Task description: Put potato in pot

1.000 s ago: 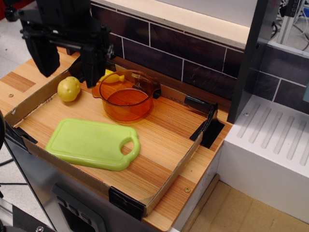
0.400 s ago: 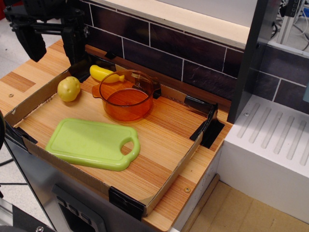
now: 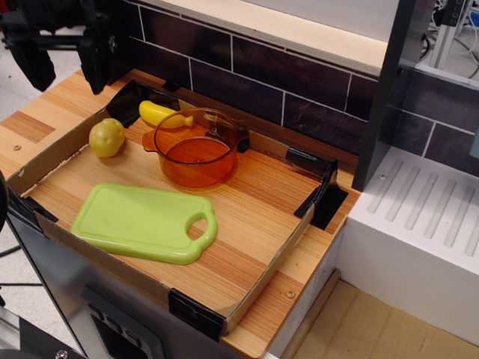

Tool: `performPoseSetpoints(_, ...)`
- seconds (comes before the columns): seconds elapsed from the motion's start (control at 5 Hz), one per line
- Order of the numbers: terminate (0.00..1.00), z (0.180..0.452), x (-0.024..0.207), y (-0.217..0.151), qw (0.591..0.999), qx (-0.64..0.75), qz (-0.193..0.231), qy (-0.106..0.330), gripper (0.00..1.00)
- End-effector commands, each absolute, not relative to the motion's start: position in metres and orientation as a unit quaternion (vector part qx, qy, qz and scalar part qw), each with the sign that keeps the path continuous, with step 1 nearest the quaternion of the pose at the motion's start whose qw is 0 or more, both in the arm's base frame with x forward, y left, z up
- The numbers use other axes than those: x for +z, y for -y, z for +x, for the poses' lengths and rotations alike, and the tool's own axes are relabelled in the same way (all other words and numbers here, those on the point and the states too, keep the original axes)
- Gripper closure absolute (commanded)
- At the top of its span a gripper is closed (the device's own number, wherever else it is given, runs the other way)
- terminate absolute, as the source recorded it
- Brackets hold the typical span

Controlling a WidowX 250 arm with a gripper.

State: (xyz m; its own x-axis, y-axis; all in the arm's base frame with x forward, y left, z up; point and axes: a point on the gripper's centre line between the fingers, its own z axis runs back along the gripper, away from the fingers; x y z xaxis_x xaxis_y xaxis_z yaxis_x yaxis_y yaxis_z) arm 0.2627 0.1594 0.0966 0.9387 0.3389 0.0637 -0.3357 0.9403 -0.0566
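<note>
The potato [image 3: 106,137], small, roundish and yellow-green, lies on the wooden tray floor at the left, just left of the pot. The pot [image 3: 196,146] is round translucent orange plastic with small handles and stands upright and empty in the back middle of the tray. My gripper [image 3: 63,66] is black, open and empty, its two fingers spread wide. It hangs high at the top left, above and behind the potato, well clear of it.
A lime-green cutting board [image 3: 146,222] lies flat in front of the pot. An elongated yellow piece [image 3: 160,114] lies behind the pot's rim. A low cardboard wall [image 3: 258,280] rims the tray. Dark tiled wall [image 3: 299,90] behind; a white ribbed block [image 3: 426,239] at right.
My gripper has come down and moved left and back, away from the potato and pot. The yellow piece it was covering is now in full view. Potato and pot have not moved.
</note>
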Motion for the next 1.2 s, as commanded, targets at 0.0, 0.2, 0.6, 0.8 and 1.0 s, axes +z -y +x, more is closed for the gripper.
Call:
performPoseSetpoints(0.0,0.0,0.28,0.075,-0.167,0.971,0.23,-0.032,0.064,0.0)
performPoseSetpoints(0.2,0.0,0.285,0.065,-0.166,0.967,0.242,-0.029,0.079,0.0)
performPoseSetpoints(0.6,0.0,0.288,0.049,-0.169,0.962,0.259,-0.021,0.081,0.0)
performPoseSetpoints(0.8,0.0,0.291,0.04,-0.168,0.961,0.265,-0.019,0.074,0.0)
performPoseSetpoints(1.0,0.0,0.294,0.031,-0.166,0.96,0.271,-0.01,0.073,0.0)
